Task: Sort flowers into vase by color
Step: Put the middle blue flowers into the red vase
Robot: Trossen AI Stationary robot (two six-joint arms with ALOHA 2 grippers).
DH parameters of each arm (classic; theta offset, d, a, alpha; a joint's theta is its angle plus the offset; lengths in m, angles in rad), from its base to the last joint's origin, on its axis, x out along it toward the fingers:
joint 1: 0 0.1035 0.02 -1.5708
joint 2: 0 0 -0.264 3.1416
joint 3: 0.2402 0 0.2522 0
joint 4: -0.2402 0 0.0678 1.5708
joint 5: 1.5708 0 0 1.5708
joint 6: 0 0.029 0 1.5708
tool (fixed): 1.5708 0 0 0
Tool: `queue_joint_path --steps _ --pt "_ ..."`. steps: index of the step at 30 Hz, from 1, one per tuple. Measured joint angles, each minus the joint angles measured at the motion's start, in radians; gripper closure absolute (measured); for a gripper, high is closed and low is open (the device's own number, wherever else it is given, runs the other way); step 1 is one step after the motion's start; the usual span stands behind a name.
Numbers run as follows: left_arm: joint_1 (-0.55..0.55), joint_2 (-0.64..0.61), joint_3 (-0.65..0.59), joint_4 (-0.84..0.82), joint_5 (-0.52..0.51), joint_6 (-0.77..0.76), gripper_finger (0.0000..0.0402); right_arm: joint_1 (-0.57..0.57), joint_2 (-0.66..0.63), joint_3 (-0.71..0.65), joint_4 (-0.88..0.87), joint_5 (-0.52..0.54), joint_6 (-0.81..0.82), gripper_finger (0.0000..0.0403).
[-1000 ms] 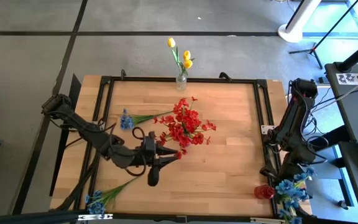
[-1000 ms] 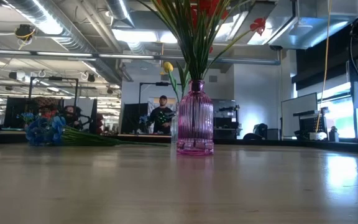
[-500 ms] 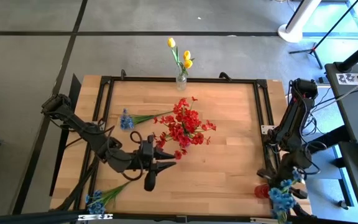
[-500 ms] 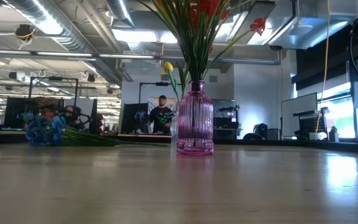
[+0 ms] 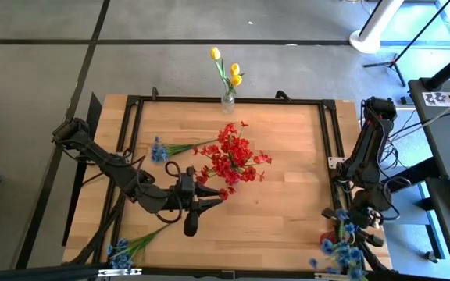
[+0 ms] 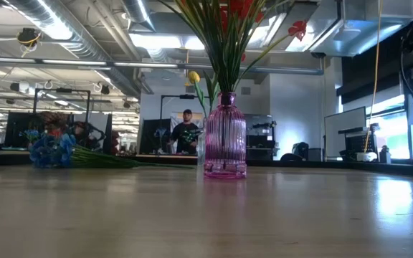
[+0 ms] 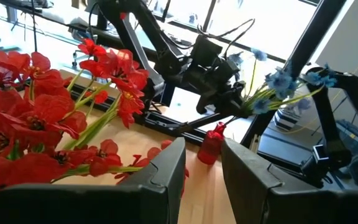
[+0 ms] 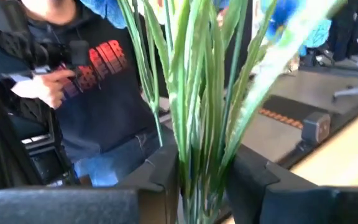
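Red sprays (image 5: 233, 160) stand in a pink ribbed vase (image 6: 225, 136) at the table's middle. Yellow tulips (image 5: 231, 74) stand in a clear vase (image 5: 227, 99) at the far edge. One blue stem (image 5: 159, 150) lies flat on the table left of the red sprays, and another (image 5: 120, 251) lies at the near left corner. My left gripper (image 5: 209, 204) is open just near-left of the red blossoms and touches nothing. My right gripper (image 5: 348, 225) is at the near right corner, part open around a blue bunch (image 5: 338, 251). A small red vase (image 7: 212, 142) stands below that bunch. My right gripper has the blue bunch's green stems (image 8: 201, 177) between its two fingers, several stems together. The bunch is lifted clear of the table. Its blossoms (image 7: 284, 81) stand out beyond the fingers, above the small red vase.
A black frame (image 5: 330, 156) runs around the wooden tabletop. A person in a dark hoodie (image 8: 98, 93) stands close beyond the right arm. Bare wood (image 5: 287, 211) lies between the red sprays and the near right corner.
My right gripper has swung the blue bunch to the left; its blossoms now lie over the near right corner where the red vase showed before. My left gripper has stayed still, just near-left of the red blossoms.
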Motion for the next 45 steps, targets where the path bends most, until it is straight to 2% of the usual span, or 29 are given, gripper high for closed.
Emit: queue_joint_path --steps 15,23,31,40,45 --pt "0.000 0.000 0.000 0.000 0.000 -0.026 0.0302 0.000 -0.078 0.253 -0.726 0.042 0.204 0.0295" --pt "-0.009 0.000 0.000 -0.030 0.000 -0.058 0.0302 0.000 -0.077 0.384 -1.034 0.002 0.390 0.0294" --pt "-0.009 -0.001 0.000 -0.078 0.000 -0.105 0.0302 0.000 -0.076 0.402 -1.150 -0.111 0.619 0.0294" --pt "-0.008 -0.001 0.000 -0.093 0.000 -0.125 0.0302 0.000 -0.077 0.403 -1.186 -0.161 0.690 0.0294" --pt "-0.008 -0.001 0.000 -0.213 0.000 -0.224 0.0302 0.000 -0.070 0.481 -1.347 -0.169 0.769 0.0294"
